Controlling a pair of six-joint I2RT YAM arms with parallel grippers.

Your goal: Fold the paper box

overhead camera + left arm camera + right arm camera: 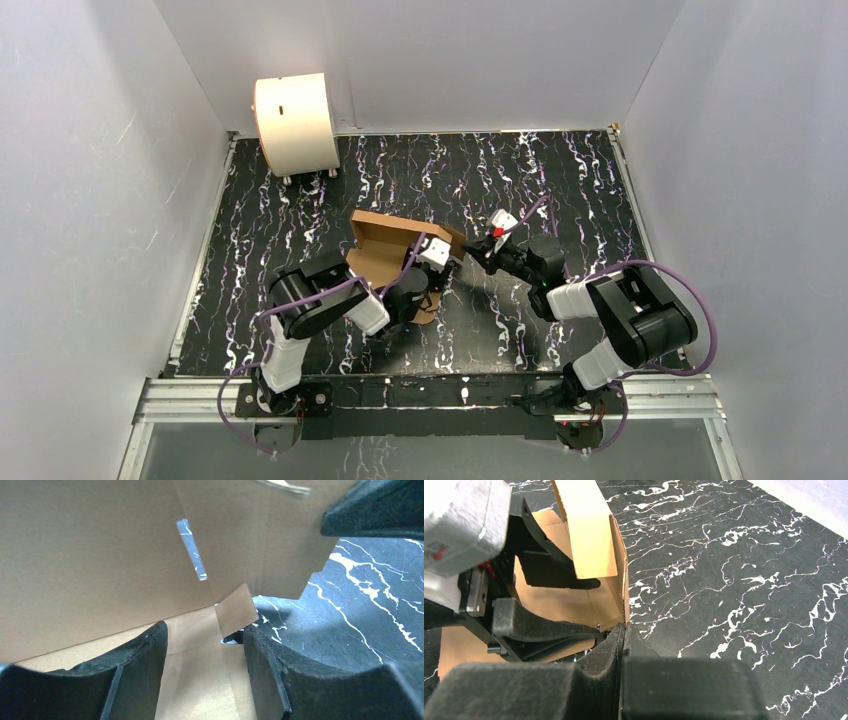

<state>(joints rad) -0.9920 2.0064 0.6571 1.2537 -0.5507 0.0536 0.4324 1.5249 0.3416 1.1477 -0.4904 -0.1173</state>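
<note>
Top external view: the paper box (392,247) is seen lying half-folded on the black, white-veined bench (570,180), about midway across it and somewhat nearer the arms than the far wall. Its base is laid flat, and a broad panel (378,258) is raised along its far side. Both arms are bent in over it, the left arm from the near left and the right arm from the right.

From the left wrist, the raised panel is shown filling most of the picture, pierced by a narrow slot (191,550) through which the bench pattern is seen. A small tab (237,611) is stood up at the panel's right end, just beside the tip of one finger. The left claw (204,630) is released: its fingers are held apart over the box floor, and nothing is clamped between them.

From the right wrist, a side wall (616,575) of the box is seen upright, with a strip (586,535) folded over its top. The right claw (622,639) is clenched, its two fingers pressed together. Their tips are set against the lower corner of that wall; whether card is pinched between them cannot be told. The left claw's fingers are seen inside the box, just left of this wall.

A cream-white drum (295,122) is stood at the far left corner of the bench, well apart from the box. Purple cables (650,263) are looped along both arms.
</note>
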